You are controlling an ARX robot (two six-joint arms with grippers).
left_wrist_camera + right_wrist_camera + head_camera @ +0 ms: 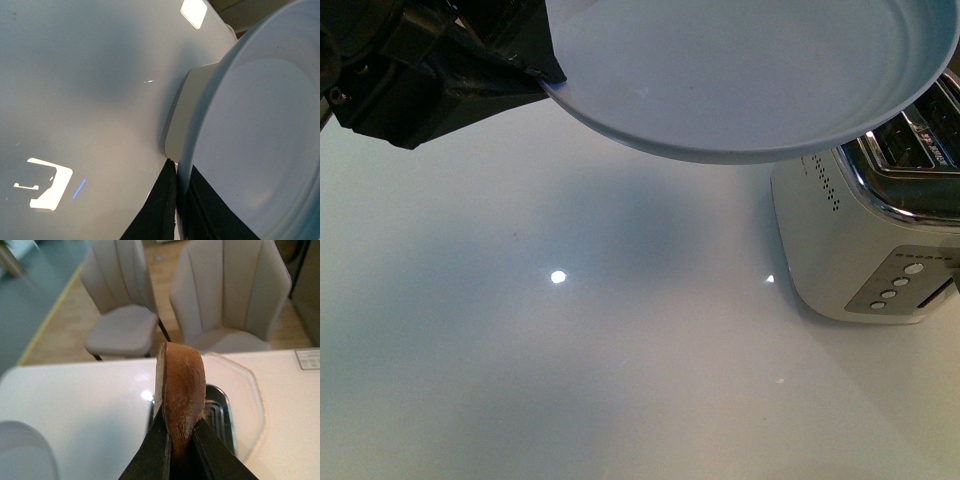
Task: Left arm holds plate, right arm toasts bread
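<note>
The pale blue-grey plate [740,70] hangs above the table at the top of the front view, tilted, nothing on it. My left gripper [535,65] is shut on its rim at the left; in the left wrist view the black fingers [162,210] pinch the plate [260,140] edge. My right gripper [181,450] is shut on the bread [181,390], a brown-crusted slice held edge-on directly over the toaster slots [217,415]. The right gripper and bread do not show in the front view.
A white toaster [880,230] with chrome top and round buttons stands on the white table at the right, partly under the plate. Two beige chairs [225,295] stand beyond the table's far edge. A plate rim [22,452] shows in the right wrist view's corner.
</note>
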